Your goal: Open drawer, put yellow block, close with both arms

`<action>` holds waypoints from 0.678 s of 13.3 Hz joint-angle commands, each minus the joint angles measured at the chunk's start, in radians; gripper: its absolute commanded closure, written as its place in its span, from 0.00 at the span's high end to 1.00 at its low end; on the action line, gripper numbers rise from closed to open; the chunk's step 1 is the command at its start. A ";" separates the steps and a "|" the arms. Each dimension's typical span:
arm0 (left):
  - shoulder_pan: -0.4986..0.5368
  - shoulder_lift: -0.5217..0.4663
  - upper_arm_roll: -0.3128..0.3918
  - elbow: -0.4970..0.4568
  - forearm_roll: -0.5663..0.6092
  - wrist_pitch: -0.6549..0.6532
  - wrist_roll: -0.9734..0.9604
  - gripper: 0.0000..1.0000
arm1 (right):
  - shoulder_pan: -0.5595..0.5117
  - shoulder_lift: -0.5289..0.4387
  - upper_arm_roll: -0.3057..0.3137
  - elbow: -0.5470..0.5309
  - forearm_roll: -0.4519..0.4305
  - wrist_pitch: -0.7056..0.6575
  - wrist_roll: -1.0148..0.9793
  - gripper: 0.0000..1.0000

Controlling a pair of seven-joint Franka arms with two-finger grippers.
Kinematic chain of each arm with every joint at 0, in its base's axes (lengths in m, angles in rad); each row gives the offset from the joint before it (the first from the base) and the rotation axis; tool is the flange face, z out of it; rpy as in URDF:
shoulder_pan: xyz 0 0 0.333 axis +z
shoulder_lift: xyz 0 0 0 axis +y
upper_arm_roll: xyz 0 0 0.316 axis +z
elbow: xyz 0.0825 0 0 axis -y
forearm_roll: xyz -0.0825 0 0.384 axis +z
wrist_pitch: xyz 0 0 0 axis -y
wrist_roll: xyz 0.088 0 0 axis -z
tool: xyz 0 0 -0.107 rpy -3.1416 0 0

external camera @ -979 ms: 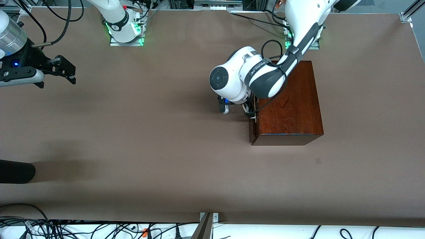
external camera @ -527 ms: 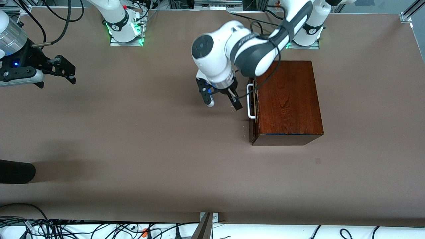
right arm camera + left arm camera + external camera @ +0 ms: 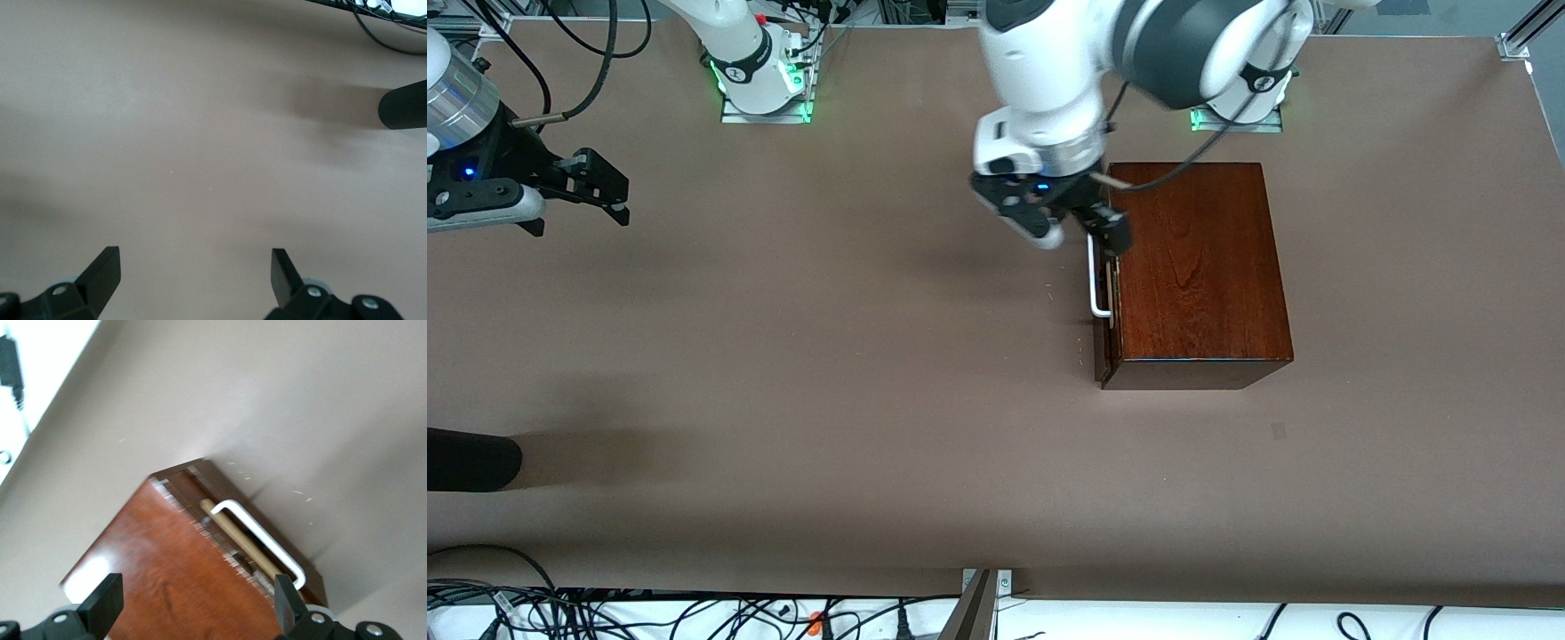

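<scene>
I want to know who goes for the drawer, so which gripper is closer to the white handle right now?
Left. The left gripper hangs open high above the white handle of the drawer. The right gripper waits open over bare table at the right arm's end.

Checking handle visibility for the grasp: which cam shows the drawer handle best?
Left wrist view: the handle shows whole, standing off the drawer front. Front view shows the handle edge-on, its top end hidden by the left gripper. Right wrist view: no handle.
</scene>
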 commanded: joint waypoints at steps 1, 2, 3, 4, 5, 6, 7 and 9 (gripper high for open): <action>0.096 -0.074 -0.001 -0.008 -0.042 -0.015 -0.036 1.00 | 0.004 -0.001 0.002 0.015 -0.012 -0.012 0.008 1.00; 0.137 -0.091 -0.002 -0.009 -0.073 -0.015 -0.084 1.00 | 0.004 -0.001 0.002 0.015 -0.012 -0.012 0.008 1.00; 0.169 -0.106 -0.004 -0.009 -0.112 -0.015 -0.142 1.00 | 0.006 -0.001 0.002 0.015 -0.012 -0.012 0.008 1.00; 0.209 -0.132 -0.002 -0.015 -0.151 -0.015 -0.190 1.00 | 0.004 -0.001 0.002 0.015 -0.012 -0.012 0.008 1.00; 0.246 -0.155 -0.004 -0.029 -0.172 -0.026 -0.213 1.00 | 0.004 -0.001 0.002 0.015 -0.012 -0.012 0.006 1.00; 0.275 -0.163 -0.002 -0.035 -0.179 -0.063 -0.212 1.00 | 0.004 -0.001 0.002 0.015 -0.012 -0.013 0.006 1.00; 0.321 -0.165 -0.004 -0.035 -0.205 -0.084 -0.208 1.00 | 0.004 -0.001 0.002 0.015 -0.012 -0.013 0.005 1.00; 0.371 -0.186 0.043 -0.038 -0.269 -0.112 -0.199 1.00 | 0.004 -0.001 0.002 0.015 -0.012 -0.013 0.005 1.00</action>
